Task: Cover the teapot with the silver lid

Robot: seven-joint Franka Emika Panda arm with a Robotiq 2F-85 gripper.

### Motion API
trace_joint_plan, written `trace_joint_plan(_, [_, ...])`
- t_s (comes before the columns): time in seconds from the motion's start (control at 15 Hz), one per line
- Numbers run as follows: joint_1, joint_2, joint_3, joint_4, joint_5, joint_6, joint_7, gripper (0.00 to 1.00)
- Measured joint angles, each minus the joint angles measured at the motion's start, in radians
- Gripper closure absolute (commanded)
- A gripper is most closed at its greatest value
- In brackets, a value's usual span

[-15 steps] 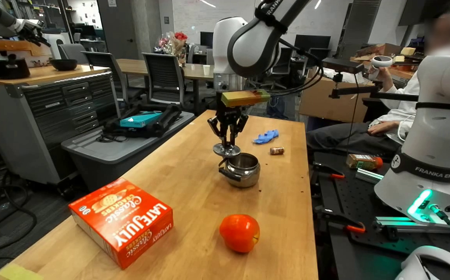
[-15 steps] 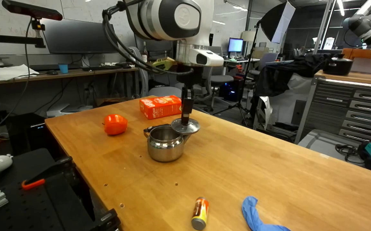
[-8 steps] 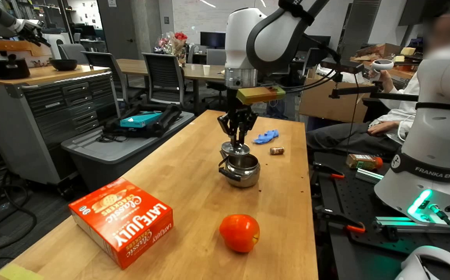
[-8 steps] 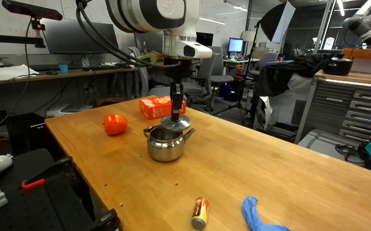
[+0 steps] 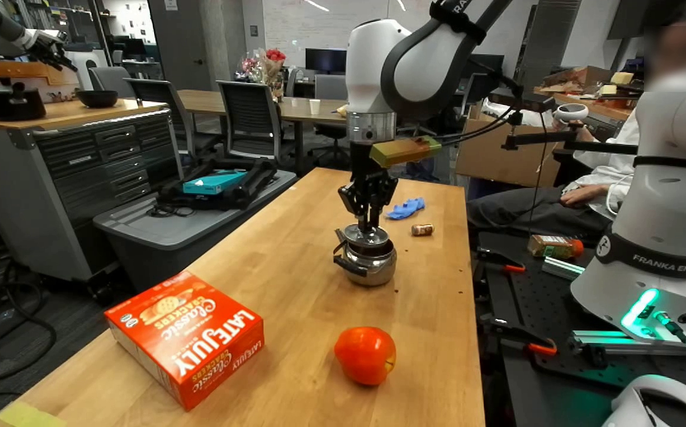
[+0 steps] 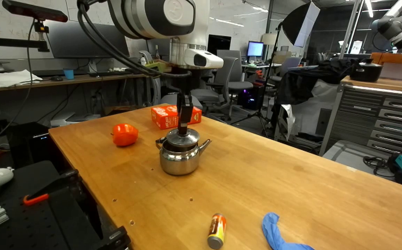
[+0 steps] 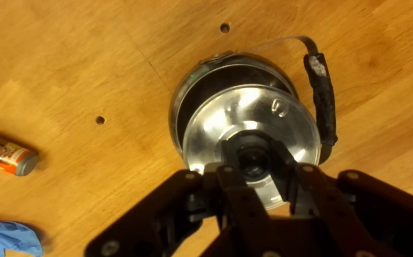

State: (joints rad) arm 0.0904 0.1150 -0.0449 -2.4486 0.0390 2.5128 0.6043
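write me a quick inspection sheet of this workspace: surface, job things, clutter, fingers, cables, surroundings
Surface: light brown wooden table with small round holes.
Job's things: squat shiny silver metal teapot stands upright, its black-gripped handle out to one side; round shiny silver metal lid is over its mouth, off-centre in the wrist view, not yet seated.
Clutter: red cardboard cracker box; glossy red-orange rounded object; small orange-and-yellow cylinder, lying on its side; crumpled blue glove.
Black fingers: closed on the lid's dark knob.
Black cables: loop high, apart from the teapot.
Surroundings: person in a white top sits beside the table, holding a white controller; grey plastic bin at the opposite side.
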Motion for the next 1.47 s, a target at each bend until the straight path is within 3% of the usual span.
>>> trace_joint_plan(0.93, [0.001, 0.025, 0.014, -0.009, -0.114, -0.006, -0.004, 0.9])
trace_joint_plan(1.47, [0.001, 0.017, 0.035, -0.02, -0.122, -0.006, -0.077, 0.9])
